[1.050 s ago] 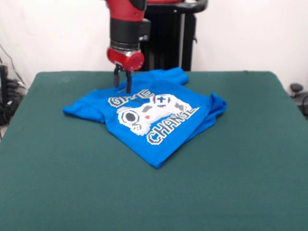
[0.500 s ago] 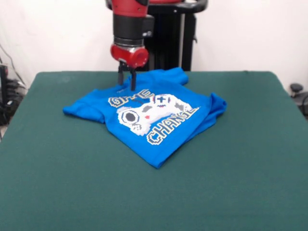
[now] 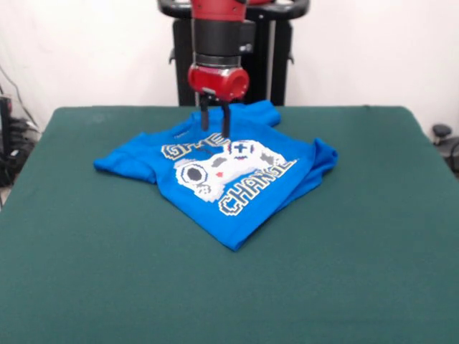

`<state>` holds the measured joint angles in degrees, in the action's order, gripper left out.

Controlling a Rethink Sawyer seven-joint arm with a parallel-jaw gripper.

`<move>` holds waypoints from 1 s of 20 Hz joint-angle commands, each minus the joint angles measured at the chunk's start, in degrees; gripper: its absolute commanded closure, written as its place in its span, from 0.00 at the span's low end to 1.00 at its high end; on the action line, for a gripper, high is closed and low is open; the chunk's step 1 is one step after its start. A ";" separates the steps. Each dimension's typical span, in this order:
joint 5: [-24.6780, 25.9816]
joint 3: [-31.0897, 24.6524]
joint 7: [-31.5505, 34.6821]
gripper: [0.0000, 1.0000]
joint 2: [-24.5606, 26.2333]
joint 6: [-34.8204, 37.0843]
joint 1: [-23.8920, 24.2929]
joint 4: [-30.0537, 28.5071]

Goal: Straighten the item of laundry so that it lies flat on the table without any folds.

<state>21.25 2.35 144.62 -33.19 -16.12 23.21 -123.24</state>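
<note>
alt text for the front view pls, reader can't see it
A blue T-shirt with a game controller print lies rumpled, edges folded, on a green table. A red and black arm comes down from above, its pincer open over the shirt's far edge.

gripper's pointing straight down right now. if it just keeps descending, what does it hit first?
Most likely the blue T-shirt: the gripper, fingers wide apart, hangs over its far part, near the top of the print. Depth is unclear from this one view; the table lies beneath.

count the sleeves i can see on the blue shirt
2: one sleeve points toward the picture's left, the other sleeve lies at the far edge beside the gripper.
</note>
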 commanded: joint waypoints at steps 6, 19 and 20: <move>-7.42 -5.94 6.88 0.00 4.26 -1.65 -3.01 10.96; -18.37 -3.87 11.50 0.00 0.76 -1.75 -10.75 5.61; -19.04 -3.77 11.48 0.00 0.27 -1.39 -11.23 5.34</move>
<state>8.88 2.35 144.62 -31.98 -16.28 16.85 -118.82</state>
